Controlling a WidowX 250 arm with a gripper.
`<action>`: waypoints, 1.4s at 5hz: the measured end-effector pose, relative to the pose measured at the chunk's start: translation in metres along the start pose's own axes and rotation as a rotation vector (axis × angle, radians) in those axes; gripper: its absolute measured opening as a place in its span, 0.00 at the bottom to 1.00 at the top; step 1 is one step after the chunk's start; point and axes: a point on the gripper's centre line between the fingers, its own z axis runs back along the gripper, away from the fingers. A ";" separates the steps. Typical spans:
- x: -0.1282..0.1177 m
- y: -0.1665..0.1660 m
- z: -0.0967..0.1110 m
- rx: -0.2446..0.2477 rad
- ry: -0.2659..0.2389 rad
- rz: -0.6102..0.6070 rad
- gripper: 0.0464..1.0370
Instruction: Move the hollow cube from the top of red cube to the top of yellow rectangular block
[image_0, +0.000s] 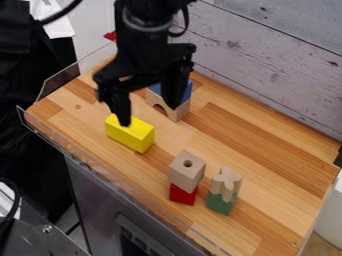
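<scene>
Hollow cube: here it is, the pale wooden hollow cube (186, 170), sitting upright on the red cube (182, 195), round hole facing up, nothing gripping it.
Red cube: directly beneath, carrying the load on the counter (234, 132).
Yellow rectangular block: the destination! The yellow rectangular block (130, 134) lies lengthwise, top face bare of any cube.
End effector: up above the yellow block, the end effector (150, 114) has its fingers spread wide, nothing seen between them. One fingertip overlaps the yellow block's far end from this angle; whether it touches, I cannot tell.
Green block: right beside the red stack, the green block (220, 203) bears a notched wooden piece (226, 183), a neighbour to watch.
Arch: the wooden arch (180, 112) stands behind the end effector, a blue block (187, 91) on top.
Step in hand: the pick-up, by my read, with the grasp yet to be made. Next calls for a shift over to the hollow cube, fingers lined up on opposite sides, then a pinch above the red, clear of that notched piece.
</scene>
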 end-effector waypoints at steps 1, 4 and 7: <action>-0.006 -0.008 -0.004 -0.025 0.003 0.067 0.96; -0.031 -0.009 -0.036 0.074 0.060 0.129 0.96; -0.040 -0.010 -0.048 0.088 0.096 0.168 0.96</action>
